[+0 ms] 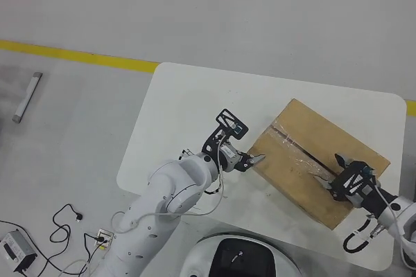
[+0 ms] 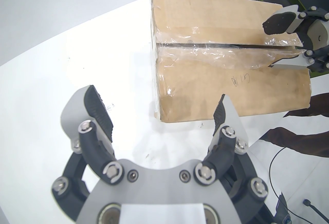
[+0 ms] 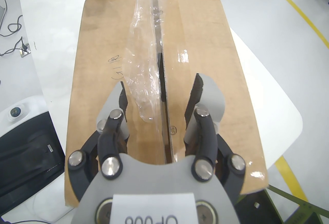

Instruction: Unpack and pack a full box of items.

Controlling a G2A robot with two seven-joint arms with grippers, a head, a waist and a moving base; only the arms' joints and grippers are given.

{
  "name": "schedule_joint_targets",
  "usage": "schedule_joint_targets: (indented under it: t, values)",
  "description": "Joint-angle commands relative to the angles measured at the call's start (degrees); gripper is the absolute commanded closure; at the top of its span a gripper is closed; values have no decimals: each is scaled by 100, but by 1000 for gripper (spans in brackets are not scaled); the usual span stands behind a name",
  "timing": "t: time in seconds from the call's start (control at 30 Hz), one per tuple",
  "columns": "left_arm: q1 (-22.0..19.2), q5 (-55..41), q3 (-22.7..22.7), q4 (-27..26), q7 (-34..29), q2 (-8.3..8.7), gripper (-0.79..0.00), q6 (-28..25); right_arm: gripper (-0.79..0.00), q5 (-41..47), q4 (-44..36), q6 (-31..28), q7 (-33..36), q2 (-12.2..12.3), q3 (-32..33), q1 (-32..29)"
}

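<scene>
Pen scrawl (image 3: 115,66), unreadable, marks the box's (image 3: 205,55) 7 o'clock flap; a circled letter stamp (image 3: 174,130) sits beside the seam; a cropped label (image 3: 153,209) sits on the right gripper (image 3: 160,79).

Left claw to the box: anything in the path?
Nothing visible. Only bare table lies between the open left claw and the box's near end. The right claw sits open over the taped seam at the far end, off that path.

A tan-brown cardboard box (image 1: 319,163), its seam covered in clear, glossy tape (image 3: 144,75) and one flap marked with dark handwriting (image 2: 240,79), on a plain white table (image 1: 187,118). The floor (image 1: 263,28) is pale grey, crossed by a yellow line (image 1: 69,54). The left gripper (image 2: 156,92) and right gripper (image 3: 160,79) are silver with black ribbed pads (image 2: 99,112).
</scene>
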Motion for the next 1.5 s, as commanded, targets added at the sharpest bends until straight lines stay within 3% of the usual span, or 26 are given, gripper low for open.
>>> schedule_joint_targets:
  t: [0.0, 0.27, 0.4, 0.5, 0.77, 0.93, 1.0, 1.07, 1.3, 1.4, 1.47]
  values:
    - [0, 0, 0, 0, 0, 0, -785, 0, -683, 50, -25, -20, 50, 4, 114, -36]
    - [0, 0, 0, 0, 0, 0, -785, 0, -723, 609, -57, -10, -81, -7, 657, -200]
    - [0, 0, 0, 0, 0, 0, -785, 0, -727, 1381, 39, -24, -176, -26, 942, -336]
    - [0, 0, 0, 0, 0, 0, -785, 0, -727, 1632, 119, -325, -235, -27, 1149, -473]
    - [0, 0, 0, 0, 0, 0, -785, 0, -650, 1006, -46, -1415, -414, -7, 1221, -815]
    - [0, 0, 0, 0, 0, 0, -785, 0, -517, 425, -129, -1173, -387, 4, 761, -719]
    - [0, 0, 0, 0, 0, 0, -785, 0, -388, 271, -72, -1042, -370, 11, 572, -620]
    - [0, 0, 0, 0, 0, 0, -785, 0, -320, 142, -13, -887, -334, 19, 388, -501]
    - [0, 0, 0, 0, 0, 0, -785, 0, -212, -264, 141, -547, -104, 51, -121, -96]
    - [0, 0, 0, 0, 0, 0, -785, 0, -114, -407, 135, -372, -8, 60, -234, 53]
    - [0, 0, 0, 0, 0, 0, -785, 0, 0, -559, 66, -253, 63, 66, -262, 136]
